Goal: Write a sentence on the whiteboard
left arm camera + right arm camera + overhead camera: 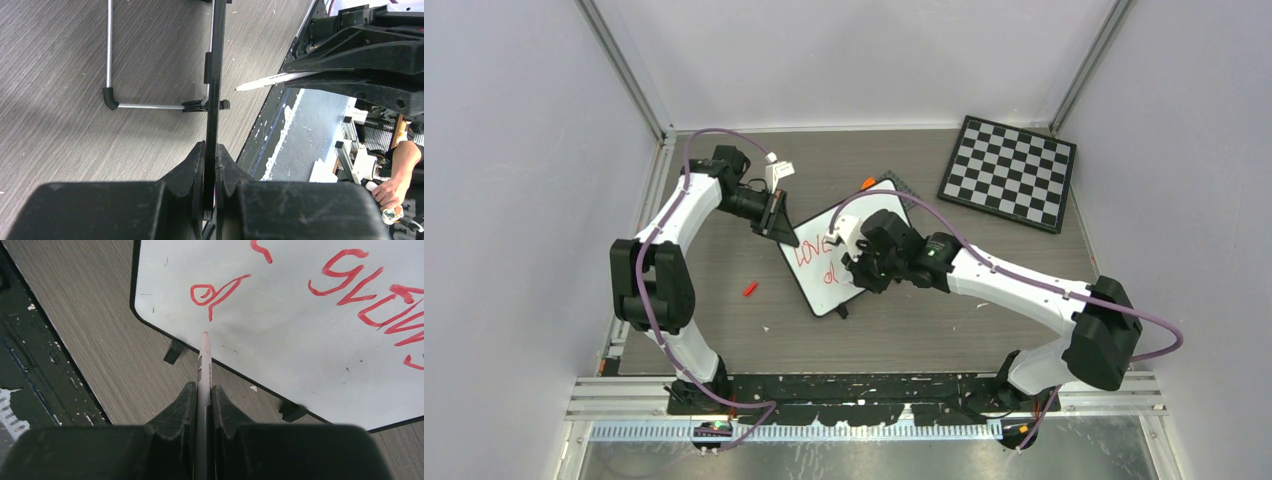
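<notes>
Two tools work on one board. Low in the right wrist view, the right tool (202, 390) is clenched on a marker (204, 357). The tip of the marker stands near the lower edge of the whiteboard (300, 345), just below a small red letter (214, 292) that begins the second line. I cannot tell if the tip touches the surface or hangs just above it. In the top view the whiteboard sits at an angle in the centre of the table (724, 330), with a red cap (750, 289) apart from it on the left. The sentence (812, 252) looks unfinished: one line of red words and only a letter or two under it. Higher in the frame, at the upper left corner of the board, the left tool (776, 215) is closed on the rim. To write the next letter well, I think the right tool should press lightly, make short strokes beside the last letter and not cross the rim, while the left tool grips firmly so that the board does not slide. At the upper right, the chessboard (1009, 172) lies well apart.
</notes>
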`<state>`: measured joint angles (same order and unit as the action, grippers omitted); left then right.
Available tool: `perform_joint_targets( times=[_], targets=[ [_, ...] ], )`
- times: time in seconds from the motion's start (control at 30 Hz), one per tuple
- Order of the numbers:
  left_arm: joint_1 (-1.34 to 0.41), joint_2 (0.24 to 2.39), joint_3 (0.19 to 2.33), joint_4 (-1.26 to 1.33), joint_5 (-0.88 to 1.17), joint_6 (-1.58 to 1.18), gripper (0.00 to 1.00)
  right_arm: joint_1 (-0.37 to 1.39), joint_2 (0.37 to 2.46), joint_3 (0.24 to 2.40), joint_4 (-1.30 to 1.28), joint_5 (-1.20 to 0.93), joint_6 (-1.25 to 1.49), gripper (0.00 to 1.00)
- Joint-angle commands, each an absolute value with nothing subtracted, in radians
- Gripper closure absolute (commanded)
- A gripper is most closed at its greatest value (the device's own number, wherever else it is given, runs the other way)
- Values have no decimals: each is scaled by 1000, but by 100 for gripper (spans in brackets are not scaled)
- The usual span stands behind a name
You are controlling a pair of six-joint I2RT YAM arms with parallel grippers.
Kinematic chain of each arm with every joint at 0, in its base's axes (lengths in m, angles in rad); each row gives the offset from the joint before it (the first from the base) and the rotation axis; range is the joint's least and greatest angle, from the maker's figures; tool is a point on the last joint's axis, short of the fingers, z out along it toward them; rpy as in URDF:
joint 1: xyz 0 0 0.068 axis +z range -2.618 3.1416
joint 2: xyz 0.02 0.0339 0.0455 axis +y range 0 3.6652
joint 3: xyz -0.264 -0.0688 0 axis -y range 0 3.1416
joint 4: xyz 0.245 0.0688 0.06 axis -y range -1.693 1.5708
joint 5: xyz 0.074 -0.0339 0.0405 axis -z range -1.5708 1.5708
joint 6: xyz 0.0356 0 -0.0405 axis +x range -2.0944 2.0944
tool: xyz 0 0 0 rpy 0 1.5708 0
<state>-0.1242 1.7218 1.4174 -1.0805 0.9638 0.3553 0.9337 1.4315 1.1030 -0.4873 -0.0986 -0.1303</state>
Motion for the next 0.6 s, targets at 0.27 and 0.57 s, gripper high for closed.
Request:
perform_joint_targets(
  times=[0.27, 0.57],
  targets=[
    [-134, 1706, 1396, -1074, 877, 374, 100, 890, 1347, 1070, -372, -148, -66, 100],
    [-142, 1713, 1399, -1072, 877, 371, 100, 887, 1360, 1040, -301, -155, -29, 100]
  ],
)
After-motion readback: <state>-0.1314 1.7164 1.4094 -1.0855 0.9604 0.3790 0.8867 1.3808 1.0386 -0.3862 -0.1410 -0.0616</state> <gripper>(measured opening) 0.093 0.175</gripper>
